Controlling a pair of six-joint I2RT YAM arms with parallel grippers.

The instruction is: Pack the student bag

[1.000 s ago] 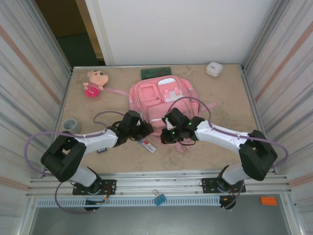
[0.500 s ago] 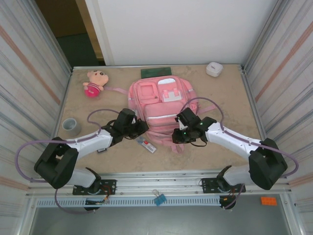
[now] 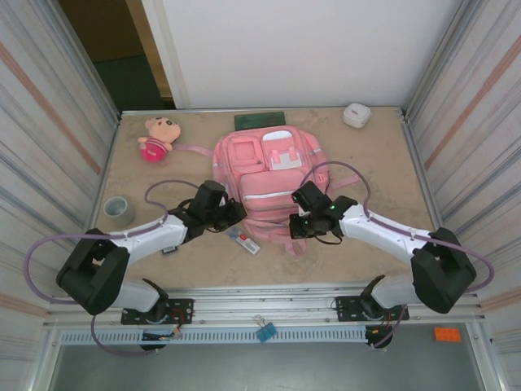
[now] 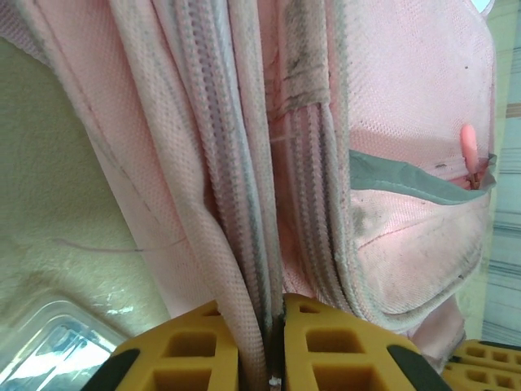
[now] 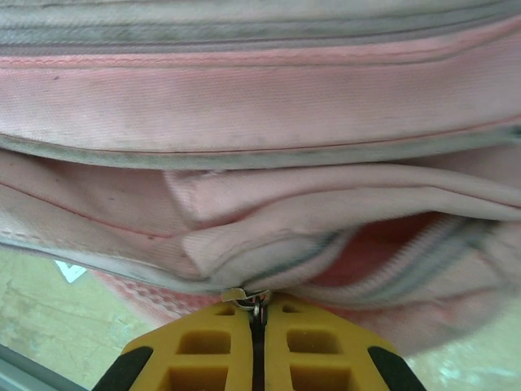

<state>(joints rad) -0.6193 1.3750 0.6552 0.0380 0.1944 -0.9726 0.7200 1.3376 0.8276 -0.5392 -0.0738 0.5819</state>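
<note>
The student bag (image 3: 269,175) is laid flat at the centre of the top view, its lower edge met by both claws. Over the last second the right gripper (image 3: 299,218), clamped on the zip pull (image 5: 251,300), has been carried rightward along that edge, so the opening is judged partly unzipped. A fold of the bag is pinched shut by the left gripper (image 3: 232,213).

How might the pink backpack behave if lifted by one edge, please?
The student bag is probably floppy: its fabric folds and bunches where the left end effector pinches it. It lies fairly flat, so it likely holds little and is light for its size. Lifted by one edge, it would probably sag and drag rather than come up whole.
</note>
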